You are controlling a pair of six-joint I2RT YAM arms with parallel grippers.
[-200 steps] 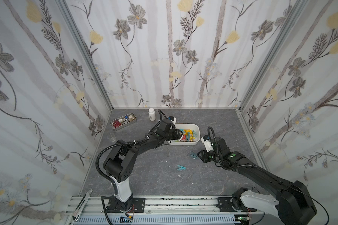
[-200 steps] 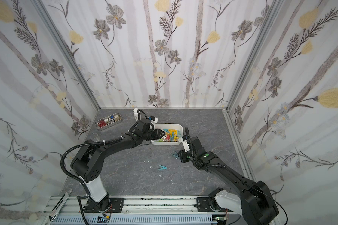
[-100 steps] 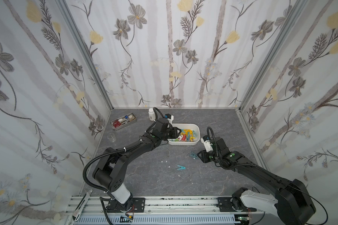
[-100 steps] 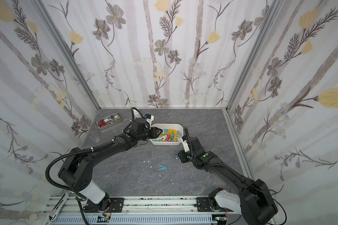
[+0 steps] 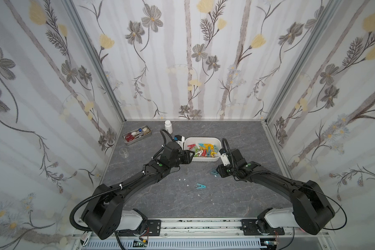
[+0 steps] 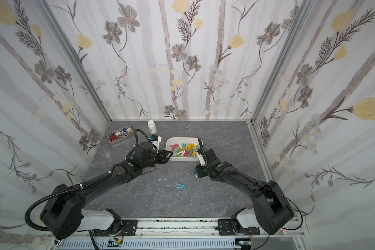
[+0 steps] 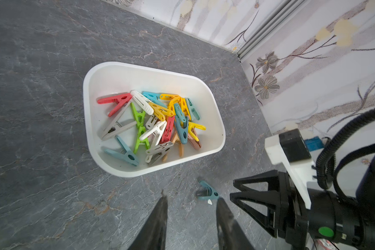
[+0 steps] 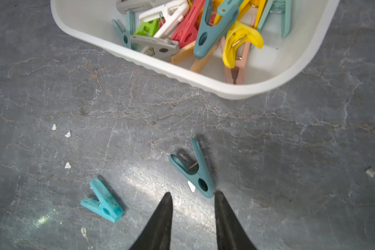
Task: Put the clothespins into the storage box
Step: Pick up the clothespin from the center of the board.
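A matt grey tabletop [image 5: 160,194] with pale, stone-like veining is enclosed by walls [image 5: 204,65] papered with grey and yellow flowers. The storage box [image 7: 89,86], a smooth white plastic tub with rounded corners and low walls, is set towards the back of the table. It is filled with a loose tangle of A-shaped plastic clothespins [image 7: 156,121] in red, yellow, teal, green, grey, white, pink and beige; wire springs can be made out on several.

Two pegs are left on the table in front of the box. A dark teal peg [image 8: 195,171] lies flat just ahead of the right gripper [image 8: 193,194], with its closed nose beside one black, tapered fingertip [image 8: 217,194]; whether they touch cannot be told. The jaws are held partly apart and nothing is gripped. A turquoise peg [image 8: 103,202] lies off to one side, apart from the tips, among small white chips [image 8: 67,134].

The left gripper [image 7: 192,195] is held just outside the box's near wall, its jaws likewise partly apart and empty.

A narrow metal tray [image 5: 136,135] holding scissors and pens and a white bottle [image 5: 168,126] are placed at the back left.
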